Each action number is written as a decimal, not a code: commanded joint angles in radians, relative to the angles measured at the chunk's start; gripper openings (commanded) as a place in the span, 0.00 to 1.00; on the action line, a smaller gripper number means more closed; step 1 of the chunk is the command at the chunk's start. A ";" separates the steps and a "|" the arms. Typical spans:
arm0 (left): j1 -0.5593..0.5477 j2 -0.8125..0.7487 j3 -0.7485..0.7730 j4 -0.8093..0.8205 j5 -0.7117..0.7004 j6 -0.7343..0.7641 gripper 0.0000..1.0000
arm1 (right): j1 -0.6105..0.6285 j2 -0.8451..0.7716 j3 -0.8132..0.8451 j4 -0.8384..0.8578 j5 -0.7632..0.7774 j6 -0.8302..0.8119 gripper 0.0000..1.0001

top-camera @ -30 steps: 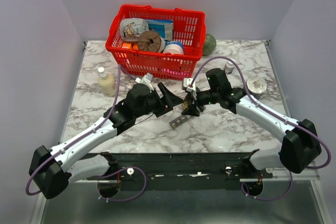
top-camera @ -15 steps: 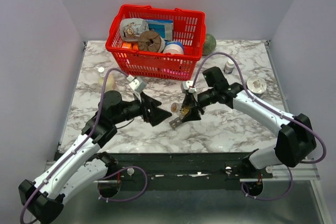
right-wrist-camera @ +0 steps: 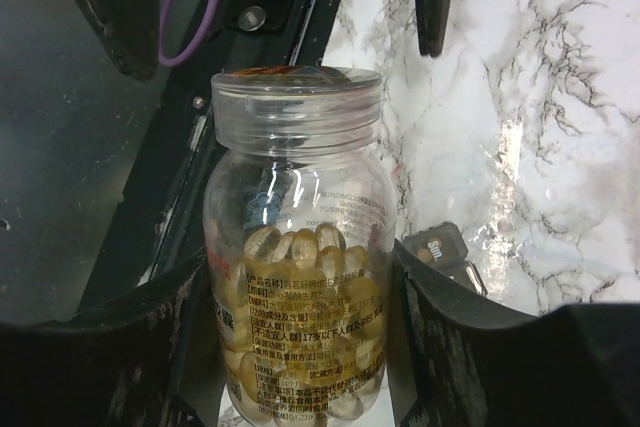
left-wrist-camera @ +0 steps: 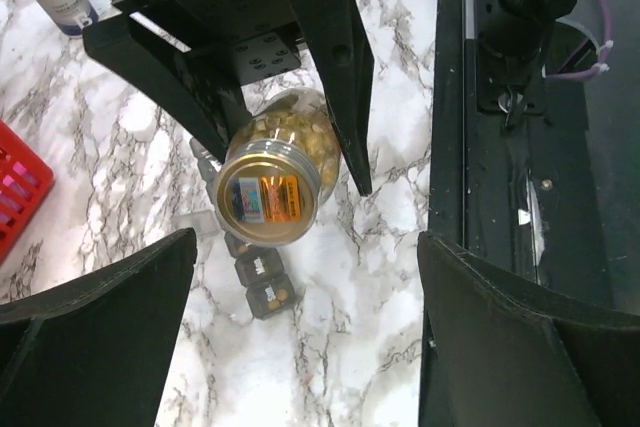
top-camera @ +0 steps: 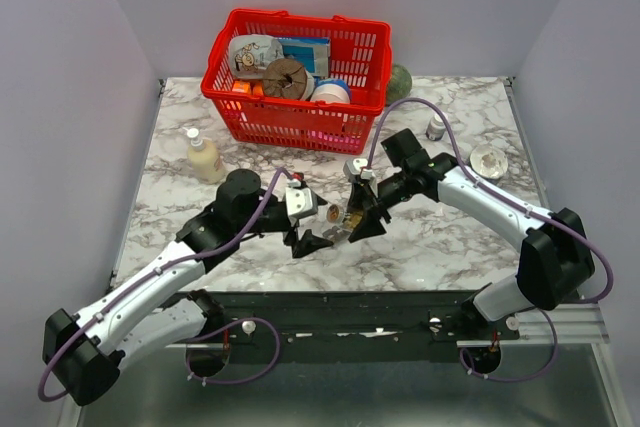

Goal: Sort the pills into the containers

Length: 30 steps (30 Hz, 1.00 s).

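Observation:
A clear pill bottle full of yellow softgels sits between the fingers of my right gripper, which is shut on it. In the left wrist view the bottle is tipped over, its mouth end towards the camera, above the containers. That is a dark grey strip of small compartments lying on the marble, and two end cells hold pills. The strip's end also peeks out beside the bottle. My left gripper stands wide open, a little short of the bottle. From above, both grippers meet near the table's front centre.
A red mesh basket of goods stands at the back. A white squeeze bottle is at the left. A small bottle and a white dish are at the right. The black mounting rail runs along the near edge.
My left gripper has opened wide. It pulled back from the bottle, then swung round towards the near edge, facing the bottle's mouth. The right gripper, still holding the bottle, has shifted slightly.

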<state>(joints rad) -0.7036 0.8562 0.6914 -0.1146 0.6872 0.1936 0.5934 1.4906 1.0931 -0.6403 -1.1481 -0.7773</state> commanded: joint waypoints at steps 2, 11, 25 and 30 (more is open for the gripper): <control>-0.039 0.055 0.060 0.026 -0.031 0.092 0.95 | -0.004 0.002 0.025 -0.027 -0.058 -0.034 0.04; -0.062 0.112 0.089 0.015 -0.035 0.027 0.70 | -0.004 0.003 0.027 -0.029 -0.047 -0.037 0.04; -0.060 0.122 0.068 0.026 -0.248 -0.801 0.00 | -0.003 -0.038 -0.022 0.111 0.115 0.065 0.04; -0.051 0.081 -0.027 -0.011 -0.420 -1.438 0.00 | -0.003 -0.084 -0.073 0.247 0.292 0.157 0.04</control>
<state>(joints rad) -0.7521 0.9764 0.7372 -0.0834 0.4042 -0.5743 0.5903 1.4487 1.0557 -0.5674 -1.0233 -0.7094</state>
